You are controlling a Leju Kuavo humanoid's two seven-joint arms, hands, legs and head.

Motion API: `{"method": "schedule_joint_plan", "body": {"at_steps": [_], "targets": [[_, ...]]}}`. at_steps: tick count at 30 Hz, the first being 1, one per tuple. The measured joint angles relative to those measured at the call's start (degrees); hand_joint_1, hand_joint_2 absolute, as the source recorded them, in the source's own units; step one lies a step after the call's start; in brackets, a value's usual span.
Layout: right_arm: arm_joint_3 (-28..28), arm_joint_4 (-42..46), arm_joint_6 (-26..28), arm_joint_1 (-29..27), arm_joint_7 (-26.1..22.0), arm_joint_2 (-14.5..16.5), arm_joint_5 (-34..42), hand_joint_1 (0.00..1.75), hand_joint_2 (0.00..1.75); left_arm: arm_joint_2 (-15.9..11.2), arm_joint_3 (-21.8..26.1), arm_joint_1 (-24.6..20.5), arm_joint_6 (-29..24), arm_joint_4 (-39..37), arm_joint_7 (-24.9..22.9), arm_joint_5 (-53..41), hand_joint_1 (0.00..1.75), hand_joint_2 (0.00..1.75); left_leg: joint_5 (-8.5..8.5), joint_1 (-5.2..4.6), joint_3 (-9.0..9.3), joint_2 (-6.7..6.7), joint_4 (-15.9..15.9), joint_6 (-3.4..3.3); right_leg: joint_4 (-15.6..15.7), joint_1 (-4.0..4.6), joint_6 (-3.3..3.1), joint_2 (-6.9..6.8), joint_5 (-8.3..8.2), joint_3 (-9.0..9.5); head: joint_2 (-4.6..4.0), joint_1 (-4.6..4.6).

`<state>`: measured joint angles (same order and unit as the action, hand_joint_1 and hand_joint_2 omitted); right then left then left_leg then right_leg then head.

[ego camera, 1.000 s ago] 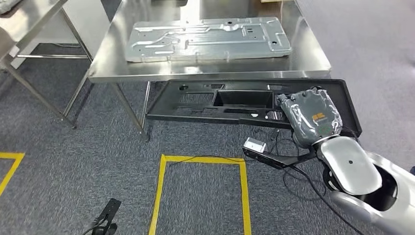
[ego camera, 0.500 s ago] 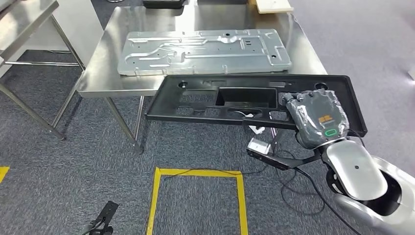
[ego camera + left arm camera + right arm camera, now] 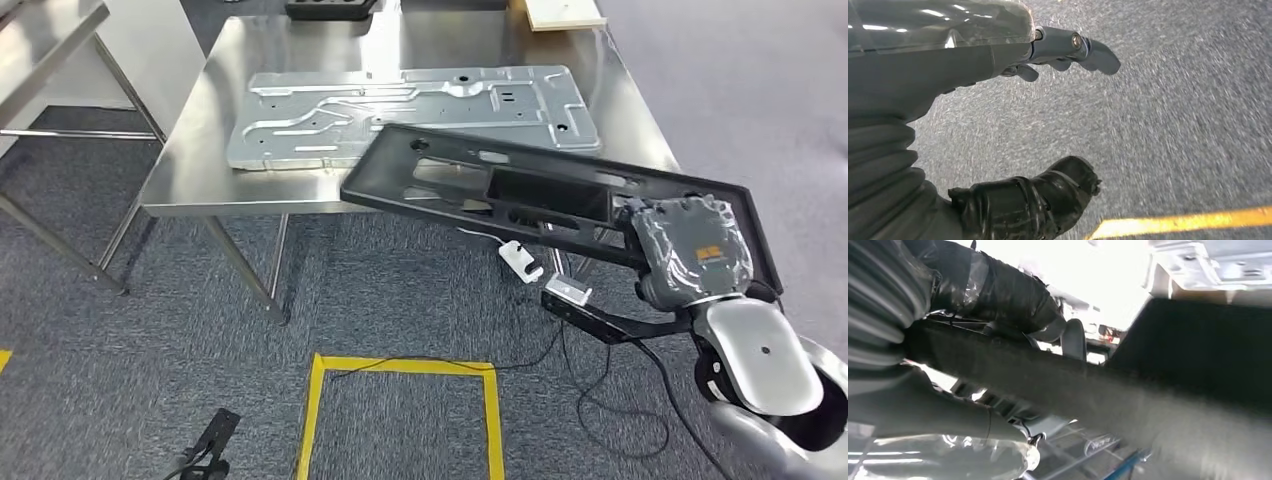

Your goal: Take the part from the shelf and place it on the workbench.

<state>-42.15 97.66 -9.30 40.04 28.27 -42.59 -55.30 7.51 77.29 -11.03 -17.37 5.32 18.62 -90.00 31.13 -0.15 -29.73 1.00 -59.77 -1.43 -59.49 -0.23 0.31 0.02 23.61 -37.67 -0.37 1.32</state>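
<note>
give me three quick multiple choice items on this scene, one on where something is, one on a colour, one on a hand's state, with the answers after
1. Where does the silver stamped metal panel lie?
A. on the steel workbench
B. on the carpet
C. in the left hand

2. What colour is the floor tape?
A. red
B. yellow
C. white

3. What is the right hand doing?
A. hanging free
B. pressing on the workbench
C. holding the black plastic panel

Answers:
1 A, the metal panel lies flat on the steel top.
2 B, a yellow outline shows on the grey carpet.
3 C, its fingers grip the panel's near edge, tilting it over the workbench edge.
</note>
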Motion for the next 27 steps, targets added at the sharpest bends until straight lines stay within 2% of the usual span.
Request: {"method": "schedule_joint_plan", "body": {"at_steps": [1, 2, 5, 6, 7, 8, 10, 11, 12, 14, 17, 19, 21, 22, 23, 24, 25, 26, 27], "targets": [[0.64, -0.11, 0.11, -0.60, 0.04, -0.36, 0.34, 1.75, 1.75, -0.02, 0.00, 0.01, -0.05, 0.01, -0.02, 0.00, 0.00, 1.75, 0.33, 0.03, -0.41, -0.14, -1.00, 0.29, 0.17, -0.11, -0.30, -0.02, 0.12, 0.44, 0.00, 0.05], [1.19, -0.18, 0.20, -1.18, 0.07, -0.68, 0.65, 1.75, 1.75, -0.09, 0.00, 0.00, -0.15, 0.01, -0.05, 0.00, 0.00, 1.75, 0.93, 0.10, -1.56, -0.29, -3.15, 0.62, 0.32, -0.23, -0.59, -0.02, 0.25, 0.85, 0.00, 0.13], [2.59, -0.22, 0.37, -3.18, 0.14, -1.44, 1.50, 1.75, 1.75, -0.80, 0.00, 0.22, -0.57, 0.03, -0.51, 0.02, 0.00, 1.75, 4.17, 0.26, -8.03, -0.59, -13.00, 1.28, 0.44, -0.25, -1.01, 0.03, 1.07, 1.75, 0.00, 0.30], [3.08, -0.23, 0.37, -3.91, 0.14, -1.63, 1.67, 1.75, 1.75, -1.25, 0.00, 0.41, -0.77, 0.03, -0.76, 0.06, 0.00, 1.75, 4.84, 0.27, -9.76, -0.61, -14.82, 1.35, 0.44, -0.25, -1.00, 0.09, 1.44, 2.15, -0.01, 0.30], [3.53, -0.25, 0.34, -4.61, 0.14, -1.87, 1.78, 1.75, 1.75, -1.74, 0.00, 0.61, -1.02, 0.04, -1.00, 0.23, 0.00, 1.75, 4.54, 0.26, -10.71, -0.61, -14.92, 1.32, 0.43, -0.23, -0.99, 0.14, 1.85, 2.66, 0.00, 0.31], [3.96, -0.26, 0.32, -5.27, 0.14, -2.13, 1.83, 1.75, 1.75, -2.34, 0.01, 0.78, -1.32, 0.04, -1.15, 0.65, 0.00, 1.75, 2.72, 0.25, -10.67, -0.62, -12.84, 1.17, 0.43, -0.20, -0.95, 0.18, 2.32, 3.31, 0.00, 0.31], [4.82, -0.30, 0.29, -6.31, 0.14, -2.52, 1.86, 1.75, 1.75, -3.70, 0.17, 1.00, -1.89, 0.04, -1.06, 2.42, 0.00, 1.75, -3.23, 0.12, -9.10, -0.60, -5.58, 0.58, 0.43, -0.11, -0.77, 0.21, 3.23, 4.57, 0.00, 0.25], [5.28, -0.32, 0.29, -6.72, 0.14, -2.63, 1.85, 1.75, 1.75, -4.36, 0.43, 1.05, -2.14, 0.05, -0.85, 3.64, 0.00, 1.75, -5.08, -0.05, -8.40, -0.59, -2.52, 0.23, 0.44, -0.05, -0.62, 0.28, 3.55, 4.91, 0.00, 0.21], [5.73, -0.34, 0.29, -7.04, 0.14, -2.75, 1.85, 1.75, 1.75, -4.93, 0.82, 1.08, -2.39, 0.06, -0.59, 4.83, 0.00, 1.75, -6.11, -0.22, -7.97, -0.59, -0.82, -0.10, 0.43, 0.00, -0.39, 0.36, 3.80, 5.00, 0.00, 0.23], [6.56, -0.35, 0.30, -7.73, 0.14, -3.05, 1.84, 1.75, 1.75, -5.80, 1.75, 1.20, -2.86, 0.08, -0.31, 6.48, 0.00, 1.75, -6.01, -0.44, -7.71, -0.57, -0.23, -0.58, 0.53, 0.08, 0.19, 0.51, 4.16, 5.01, 0.00, 0.25], [8.31, -0.34, 0.38, -9.11, 0.14, -4.15, 1.80, 1.75, 1.75, -6.94, 2.90, 1.39, -3.41, 0.08, -1.07, 7.21, 0.00, 1.75, -6.58, 0.03, -6.74, -0.54, 0.69, -1.27, -0.43, 0.10, 1.10, 0.47, 5.49, 4.85, -0.01, 0.16], [9.75, -0.45, 0.53, -10.03, 0.13, -4.61, 1.72, 1.75, 1.75, -7.74, 3.64, 1.40, -3.53, 0.08, -1.78, 7.34, 0.00, 1.75, -6.38, 0.15, -6.09, -0.53, 1.09, -1.74, -6.18, -0.03, 1.57, 0.39, 8.20, 1.96, -0.01, 0.06], [10.83, -0.66, 0.73, -10.90, 0.12, -4.88, 1.67, 1.75, 1.75, -8.39, 4.28, 1.45, -3.56, 0.08, -2.18, 7.43, 0.00, 1.75, -5.90, 0.08, -5.65, -0.53, 1.06, -2.02, -13.61, -0.20, 1.89, 0.37, 10.48, -2.45, 0.00, 0.07], [11.13, -0.77, 0.80, -11.35, 0.12, -5.00, 1.68, 1.75, 1.75, -8.58, 4.51, 1.47, -3.57, 0.08, -2.26, 7.48, 0.00, 1.75, -5.62, 0.04, -5.38, -0.51, 1.02, -2.05, -15.21, -0.27, 1.95, 0.35, 10.18, -3.81, 0.00, 0.07], [11.36, -0.90, 0.84, -11.75, 0.13, -5.13, 1.77, 1.75, 1.75, -8.69, 4.72, 1.48, -3.57, 0.08, -2.31, 7.53, 0.00, 1.75, -5.28, 0.03, -5.05, -0.47, 0.97, -2.04, -14.55, -0.31, 1.95, 0.33, 8.74, -4.09, 0.00, 0.06], [11.60, -1.02, 0.87, -12.09, 0.15, -5.25, 1.91, 1.75, 1.75, -8.76, 4.88, 1.49, -3.56, 0.08, -2.33, 7.58, 0.00, 1.75, -4.92, 0.02, -4.66, -0.40, 0.88, -1.99, -11.83, -0.32, 1.87, 0.31, 6.44, -3.34, 0.00, 0.05], [11.92, -1.14, 0.93, -12.36, 0.18, -5.40, 2.16, 1.75, 1.75, -8.77, 5.07, 1.50, -3.56, 0.08, -2.33, 7.60, 0.00, 1.75, -4.52, 0.02, -4.24, -0.33, 0.79, -1.89, -7.76, -0.30, 1.70, 0.29, 3.93, -1.90, 0.00, 0.04], [12.30, -1.29, 1.04, -12.57, 0.21, -5.54, 2.47, 1.75, 1.75, -8.77, 5.27, 1.49, -3.55, 0.08, -2.33, 7.61, 0.00, 1.75, -4.16, -0.04, -3.96, -0.25, 0.72, -1.74, -4.14, -0.22, 1.48, 0.28, 2.22, -0.33, -0.01, 0.03], [12.71, -1.43, 1.21, -12.73, 0.22, -5.69, 2.77, 1.75, 1.75, -8.76, 5.42, 1.49, -3.51, 0.08, -2.32, 7.61, 0.00, 1.75, -3.88, -0.11, -3.84, -0.20, 0.59, -1.55, -1.39, -0.08, 1.24, 0.30, 1.26, 0.86, 0.00, 0.07]]}}
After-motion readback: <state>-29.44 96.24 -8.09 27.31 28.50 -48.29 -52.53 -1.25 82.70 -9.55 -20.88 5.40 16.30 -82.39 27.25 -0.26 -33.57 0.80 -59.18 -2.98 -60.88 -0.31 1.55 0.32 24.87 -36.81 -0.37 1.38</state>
